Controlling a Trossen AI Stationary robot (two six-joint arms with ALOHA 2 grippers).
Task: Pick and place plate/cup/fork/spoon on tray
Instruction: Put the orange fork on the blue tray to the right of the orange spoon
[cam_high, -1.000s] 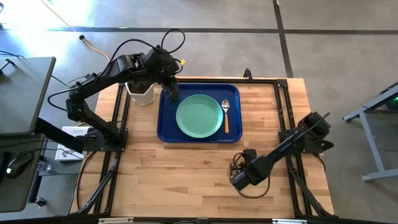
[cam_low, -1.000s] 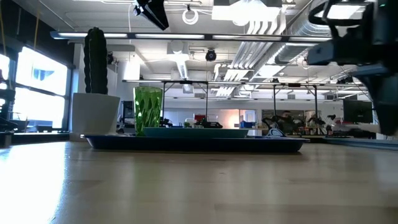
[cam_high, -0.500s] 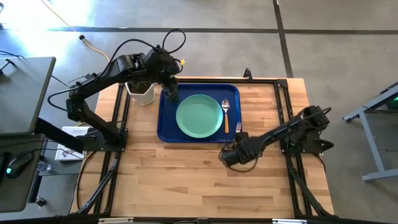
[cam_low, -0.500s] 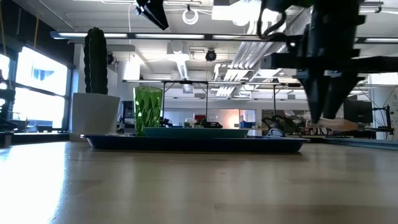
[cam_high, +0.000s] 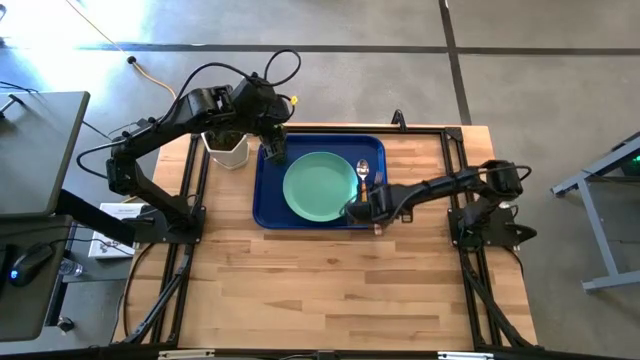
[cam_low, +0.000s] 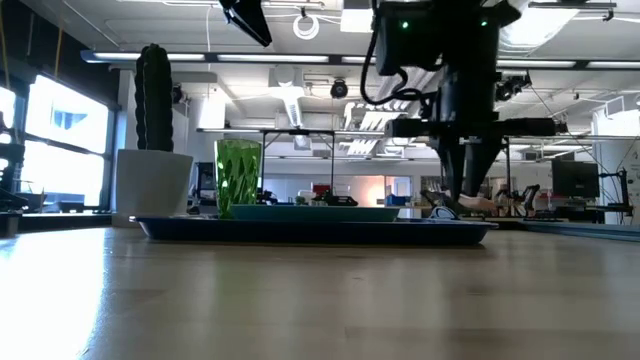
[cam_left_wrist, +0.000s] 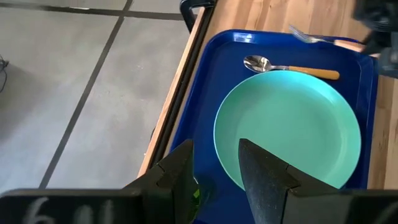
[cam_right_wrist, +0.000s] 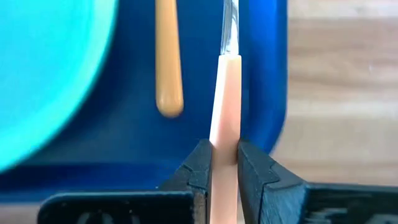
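We see the right pincer (cam_high: 372, 207) clenched on the pale pink handle of the fork (cam_right_wrist: 225, 106), carrying it over the 3 o'clock side of the dark blue tray (cam_high: 268, 213), where the plate (cam_high: 320, 186), the spoon (cam_high: 363, 180) and the cup (cam_low: 238, 176) already sit. In our judgement the step in hand is setting the fork down, and it goes best if the fork is lowered flat into the narrow blue strip between the spoon and the raised rim, tines toward 12 o'clock, parallel to the spoon, before the fingers let go. That strip is tight: a drift toward 3 o'clock would hang the fork on the rim, toward 9 o'clock would knock the spoon. Open bench (cam_high: 330, 280) lies at 6 o'clock for backing away. The left pincer (cam_left_wrist: 214, 163), released, hovers over the tray's 10 o'clock corner by the cup.
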